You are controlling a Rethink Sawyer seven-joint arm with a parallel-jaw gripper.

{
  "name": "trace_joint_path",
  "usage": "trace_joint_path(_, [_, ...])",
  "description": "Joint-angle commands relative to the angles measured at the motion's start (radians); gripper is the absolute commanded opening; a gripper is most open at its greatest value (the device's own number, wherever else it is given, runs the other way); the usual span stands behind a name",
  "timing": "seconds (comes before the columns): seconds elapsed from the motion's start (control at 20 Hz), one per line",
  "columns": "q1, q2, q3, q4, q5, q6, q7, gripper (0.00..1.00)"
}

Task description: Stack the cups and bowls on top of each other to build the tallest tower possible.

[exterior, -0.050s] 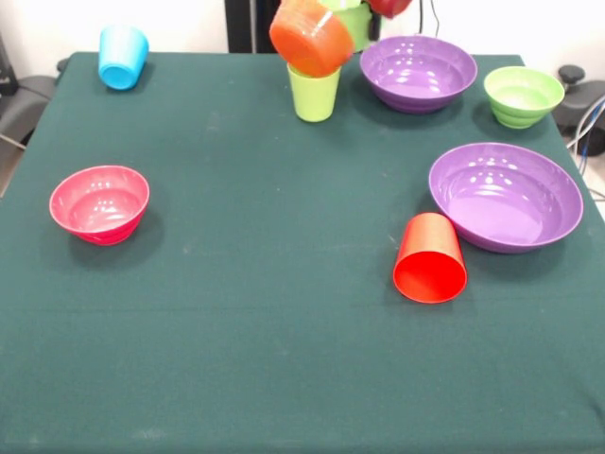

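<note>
Tipping is the danger: the orange bowl (pixel 310 36), tilted at twelve o'clock, touches only the lime green cup's (pixel 314 93) rim and may slide off. Both purple bowls (pixel 507 195), the pink bowl (pixel 99 202), small green bowl (pixel 523 95) and toppled red cup (pixel 430 257) appear empty. Whether the gripper is clamped or released, I cannot tell.

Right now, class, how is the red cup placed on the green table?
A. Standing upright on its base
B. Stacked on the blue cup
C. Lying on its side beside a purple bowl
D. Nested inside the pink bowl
C: the red cup lies tipped over, next to the nearer purple bowl.
</note>
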Motion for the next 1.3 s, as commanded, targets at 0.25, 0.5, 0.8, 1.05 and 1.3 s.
trace_joint_path(0.25, [0.039, -0.194, 0.020, 0.116, 0.022, 0.234, 0.181, 0.00])
trace_joint_path(0.5, [0.051, -0.198, 0.028, 0.136, 0.041, 0.223, 0.178, 0.00])
trace_joint_path(0.8, [0.033, -0.158, 0.035, 0.122, 0.044, 0.189, 0.162, 0.00])
trace_joint_path(1.05, [-0.014, -0.113, 0.032, 0.089, 0.027, 0.175, 0.127, 0.00])
trace_joint_path(1.3, [-0.020, -0.118, 0.025, 0.079, 0.011, 0.181, 0.129, 0.00])
